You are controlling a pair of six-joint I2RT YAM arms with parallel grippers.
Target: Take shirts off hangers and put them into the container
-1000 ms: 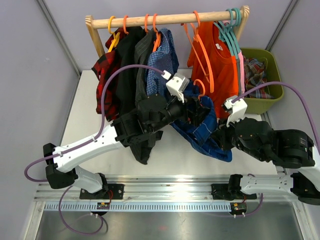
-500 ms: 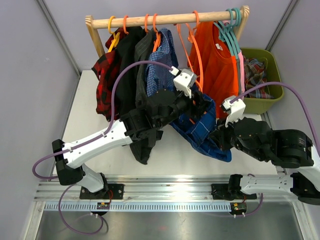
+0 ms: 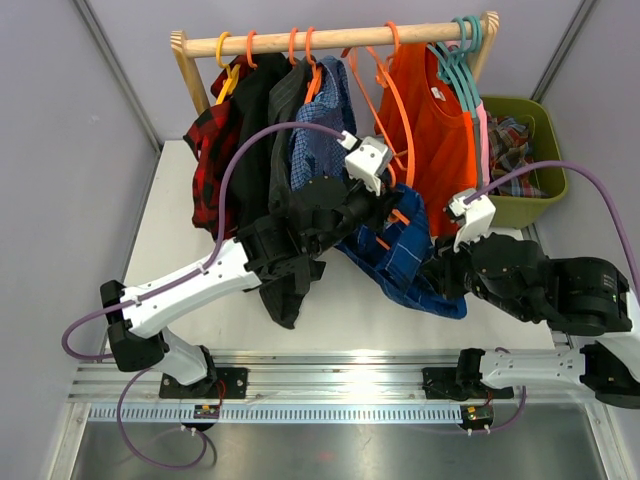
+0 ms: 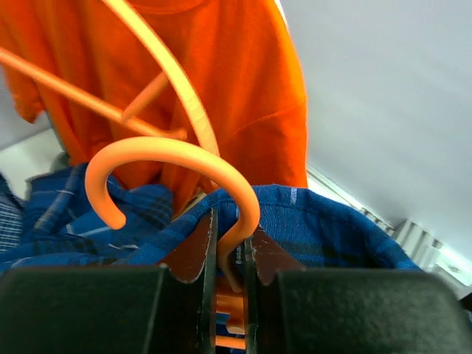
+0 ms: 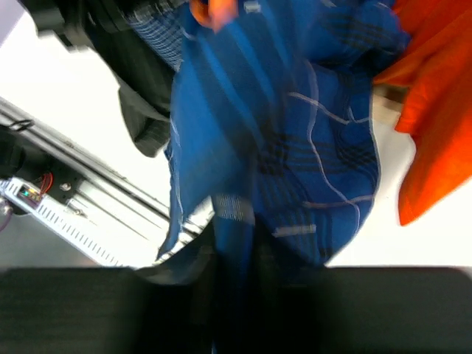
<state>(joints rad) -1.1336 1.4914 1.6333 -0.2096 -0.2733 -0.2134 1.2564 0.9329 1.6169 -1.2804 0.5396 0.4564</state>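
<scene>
Left wrist: left pincer (image 4: 228, 237) clamps orange hanger (image 4: 177, 151) | right pincer (image 5: 234, 247) grips blue plaid shirt (image 5: 295, 110)

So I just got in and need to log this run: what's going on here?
The two arms have a dark blue plaid shirt and its orange hanger between them, off the wooden rail. The left gripper is shut on the hanger's neck below the hook; the right gripper pinches the shirt's cloth. The green container beside the rail holds some plaid cloth.
</scene>
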